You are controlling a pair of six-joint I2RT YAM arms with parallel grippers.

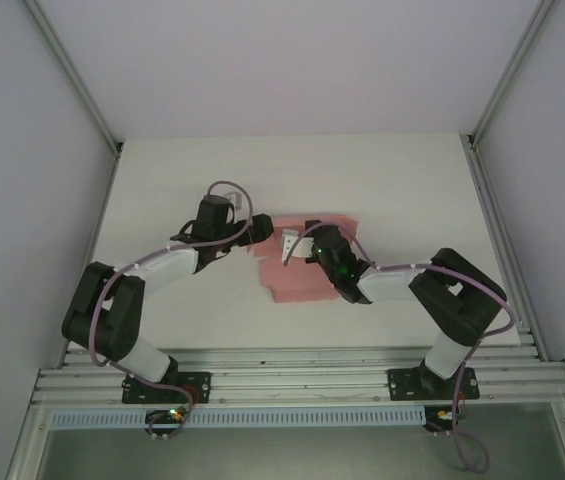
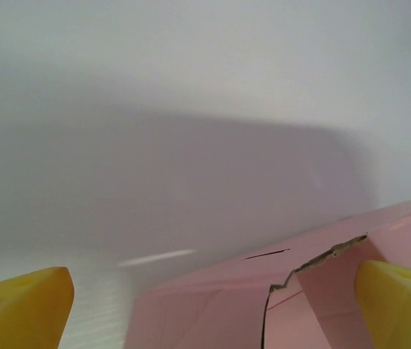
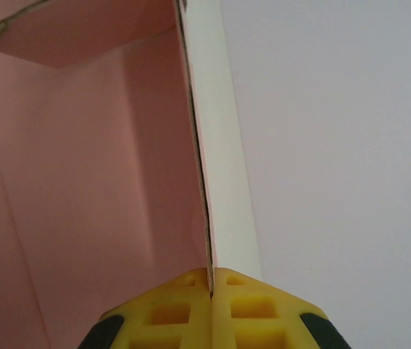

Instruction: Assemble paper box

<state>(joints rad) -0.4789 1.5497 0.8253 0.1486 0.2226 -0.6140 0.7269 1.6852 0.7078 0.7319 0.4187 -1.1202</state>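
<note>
White table [image 1: 162,180], white enclosure walls. Right gripper [image 3: 211,280]: jaws clenched on upright wall of pink paper box [image 3: 81,182], card edge-on between pads, rest cropped by frame. Left gripper [image 2: 209,305]: jaws spread, grasping nothing. Box corner with ragged edge lies between them, close to finger [image 2: 398,302] at view's right; contact unclear. Overhead, wrists hide box middle.

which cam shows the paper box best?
Top external: the paper box shows most of its outline, seen from above. Left wrist catches one corner with a ragged edge. Right wrist shows a panel edge-on, pinched by the right hand.
</note>
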